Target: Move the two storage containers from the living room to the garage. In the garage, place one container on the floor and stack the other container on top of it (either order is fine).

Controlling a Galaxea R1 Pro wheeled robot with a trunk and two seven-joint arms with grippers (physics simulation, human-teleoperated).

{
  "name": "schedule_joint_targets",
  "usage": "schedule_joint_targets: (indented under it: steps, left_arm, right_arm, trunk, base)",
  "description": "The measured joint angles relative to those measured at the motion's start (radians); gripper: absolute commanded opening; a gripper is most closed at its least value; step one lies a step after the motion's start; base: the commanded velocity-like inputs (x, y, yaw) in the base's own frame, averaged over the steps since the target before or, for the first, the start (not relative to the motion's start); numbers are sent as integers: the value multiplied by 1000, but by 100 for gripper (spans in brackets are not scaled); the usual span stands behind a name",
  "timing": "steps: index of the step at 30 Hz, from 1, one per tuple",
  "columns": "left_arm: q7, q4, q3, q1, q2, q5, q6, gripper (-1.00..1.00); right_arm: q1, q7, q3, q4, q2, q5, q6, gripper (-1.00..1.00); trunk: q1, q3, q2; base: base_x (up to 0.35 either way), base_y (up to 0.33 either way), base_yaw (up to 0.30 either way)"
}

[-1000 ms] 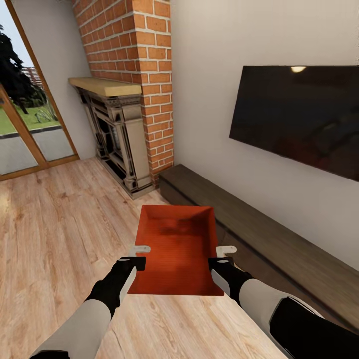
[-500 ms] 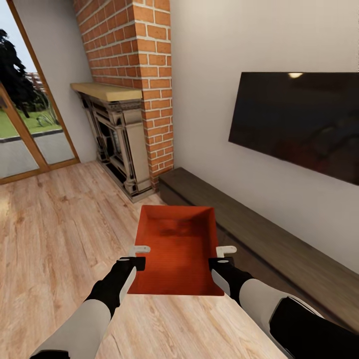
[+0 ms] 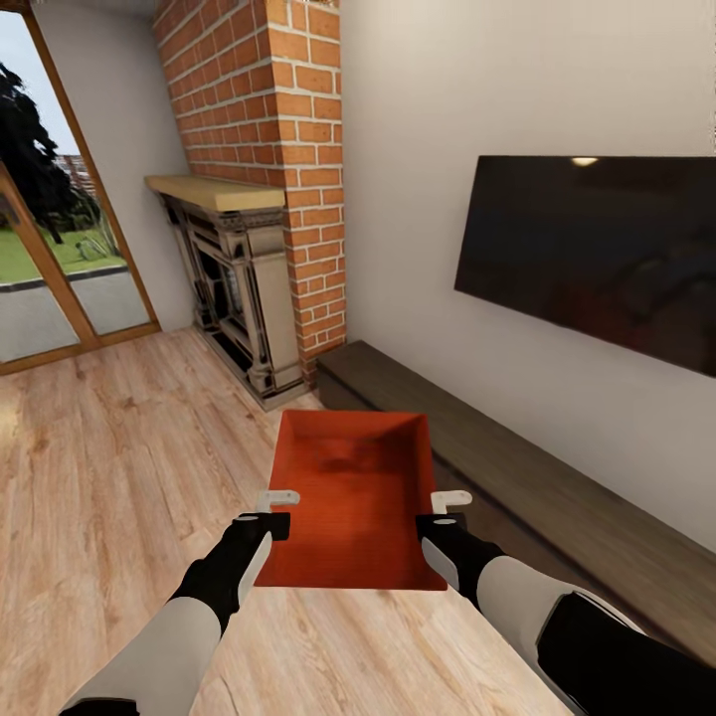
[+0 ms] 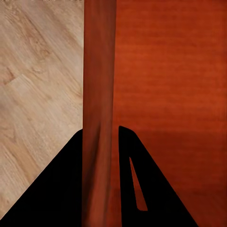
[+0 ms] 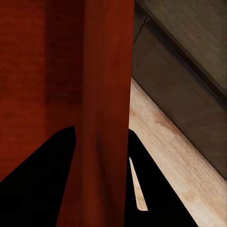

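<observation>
Light wood plank flooring (image 3: 109,467) identifies the location as the living room; the garage is not reached. A brick chimney (image 3: 273,149) with a dark fireplace (image 3: 234,298) stands ahead, a wall TV (image 3: 597,249) hangs over a low dark bench (image 3: 537,477), and a glazed door (image 3: 50,239) opens onto grass.

One orange-red storage container (image 3: 353,502) is carried in front of the trunk, off the floor, open top up and empty.

The left gripper (image 3: 267,517) is clamped on the container's left wall. In the left wrist view the jaws are narrow, one finger (image 4: 61,189) outside the wall (image 4: 99,109) and the other inside.

The right gripper (image 3: 443,515) is clamped on the right wall. In the right wrist view its finger (image 5: 42,184) and the opposite finger likewise straddle the wall (image 5: 106,94).

Task status, as judged: the first container is picked up and in transit. Remaining: drive to the garage, set this container on the concrete floor, return for the second container, and stack it.
</observation>
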Motion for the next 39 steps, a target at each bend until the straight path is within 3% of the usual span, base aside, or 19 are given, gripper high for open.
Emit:
schedule_joint_targets:
  steps: [39]
  left_arm:
    - [0,0,0,0,0,0,-2,-100]
  right_arm:
    - [0,0,-1,0,0,1,-2,-100]
  trunk:
    - [0,59,0]
  base:
    - [0,0,0]
